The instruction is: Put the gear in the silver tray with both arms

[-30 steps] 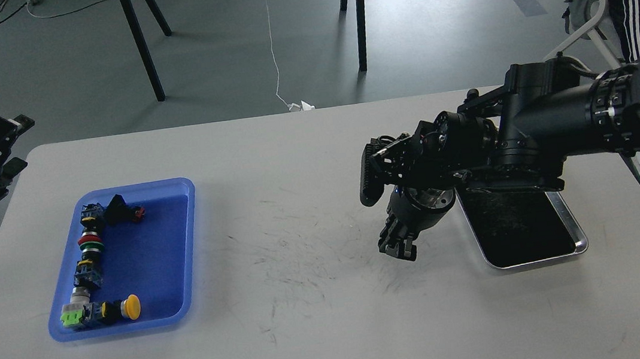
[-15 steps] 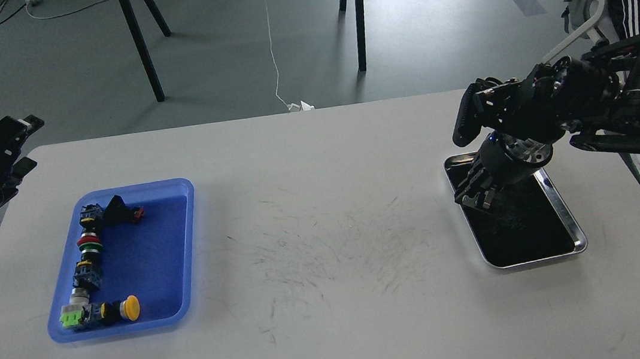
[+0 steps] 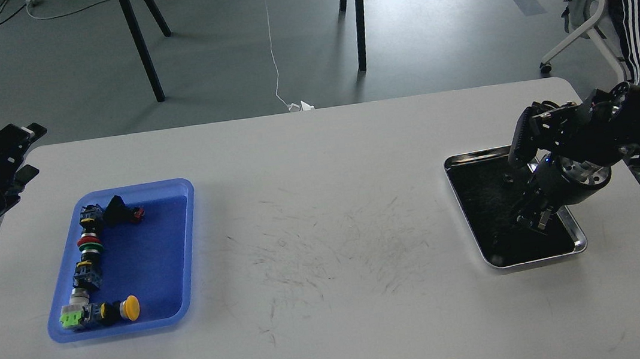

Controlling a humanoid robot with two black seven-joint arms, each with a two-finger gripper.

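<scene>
The silver tray lies at the right of the white table, with a shiny rim and a dark bottom. My right gripper hangs low over the tray's right half and points down into it. It is dark, and I cannot tell its fingers apart or see anything held in it. A small dark speck lies on the tray's bottom; I cannot tell what it is. My left gripper hovers off the table's far left corner, its two fingers apart and empty.
A blue plastic tray at the left holds a row of several coloured push-button parts. Scuff marks cover the middle of the table. A person and a chair stand beyond the far right corner.
My right arm has swung right, from the table's middle to over the silver tray, and drawn back towards the right edge. My left gripper has shifted only slightly.
</scene>
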